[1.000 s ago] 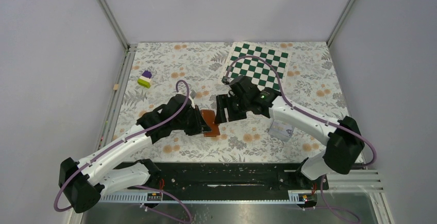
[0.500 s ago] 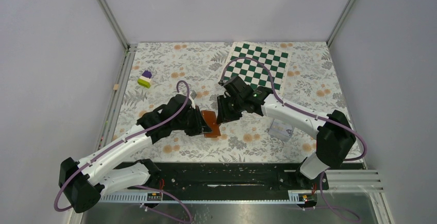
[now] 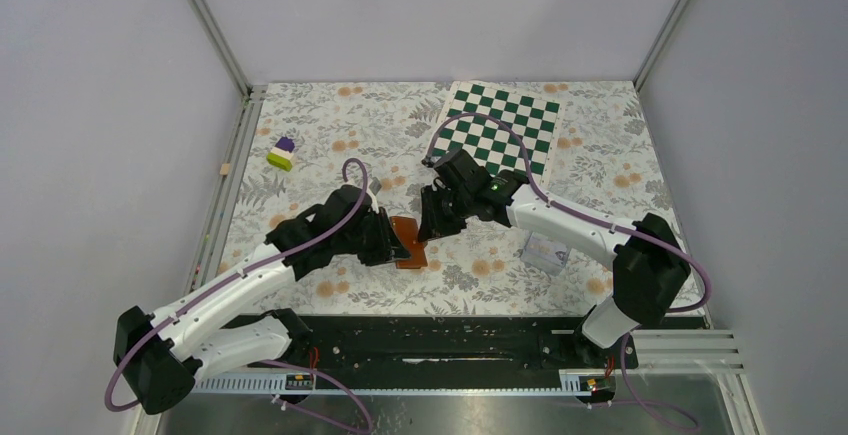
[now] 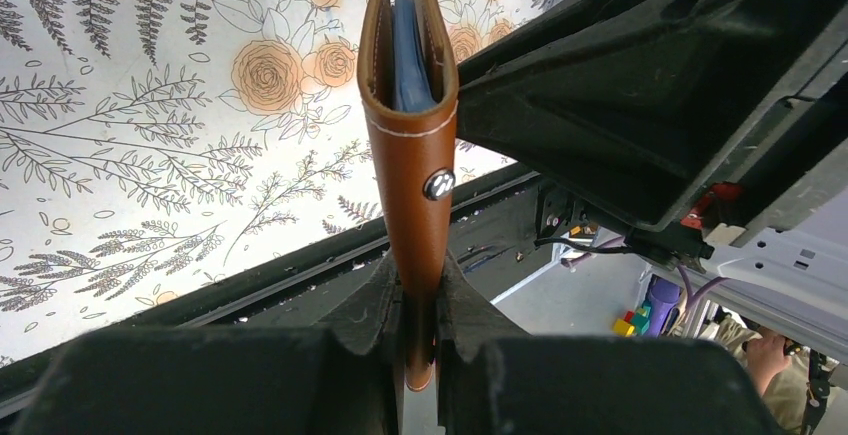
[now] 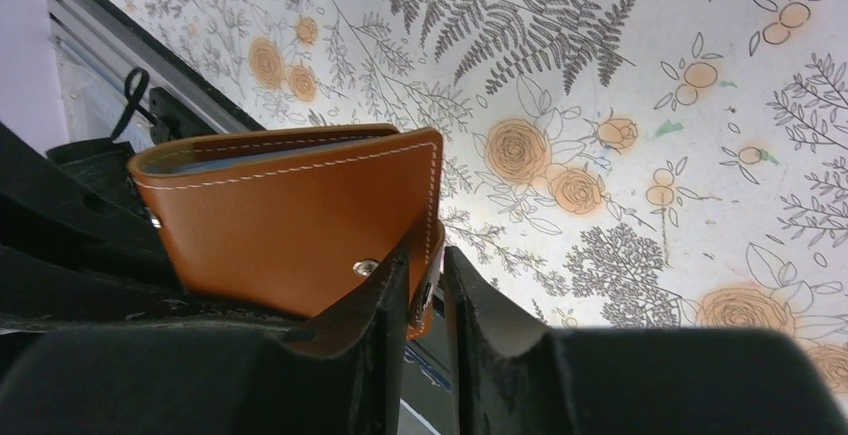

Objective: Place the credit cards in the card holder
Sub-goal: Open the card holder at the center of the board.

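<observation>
The card holder (image 3: 408, 239), a brown leather wallet, hangs above the floral mat between the two arms. My left gripper (image 3: 394, 239) is shut on its lower edge (image 4: 421, 285), and blue-grey pockets show inside the fold (image 4: 410, 45). My right gripper (image 3: 427, 225) comes from the right. Its narrow jaws (image 5: 426, 280) are still part open around the edge of the card holder (image 5: 290, 215). No credit cards show in any view.
A clear plastic case (image 3: 545, 251) lies on the mat by the right forearm. A green-and-white checkerboard (image 3: 500, 127) lies at the back right. A purple-and-green block (image 3: 282, 153) and a small tan cube (image 3: 226, 169) sit at the back left.
The right gripper has shifted a little left onto the wallet and its jaws have closed from wide open to a small gap. The left arm has held still.
</observation>
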Controlling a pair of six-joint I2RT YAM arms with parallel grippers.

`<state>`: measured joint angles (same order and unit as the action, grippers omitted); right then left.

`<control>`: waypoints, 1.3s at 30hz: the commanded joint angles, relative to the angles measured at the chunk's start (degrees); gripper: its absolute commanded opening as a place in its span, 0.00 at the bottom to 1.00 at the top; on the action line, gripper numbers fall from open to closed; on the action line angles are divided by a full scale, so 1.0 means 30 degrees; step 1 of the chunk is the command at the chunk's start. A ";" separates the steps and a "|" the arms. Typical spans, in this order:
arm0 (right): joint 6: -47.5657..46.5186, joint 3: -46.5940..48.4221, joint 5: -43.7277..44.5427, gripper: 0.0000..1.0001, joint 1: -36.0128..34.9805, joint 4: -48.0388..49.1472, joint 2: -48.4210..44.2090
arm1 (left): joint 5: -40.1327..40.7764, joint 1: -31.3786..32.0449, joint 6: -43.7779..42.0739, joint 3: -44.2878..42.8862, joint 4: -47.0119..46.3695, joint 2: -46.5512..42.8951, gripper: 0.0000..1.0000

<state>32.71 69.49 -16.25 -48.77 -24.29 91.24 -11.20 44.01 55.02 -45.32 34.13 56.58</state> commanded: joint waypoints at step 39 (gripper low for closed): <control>-0.6454 0.1323 -0.6256 0.00 0.0438 -0.2124 -0.5311 | 0.5062 0.0107 -0.7499 -0.1672 0.0281 -0.5822 0.99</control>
<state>18.55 71.13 -24.23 -47.70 -29.87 77.17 2.09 44.18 43.20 -48.60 39.53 41.56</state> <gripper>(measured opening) 0.044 0.985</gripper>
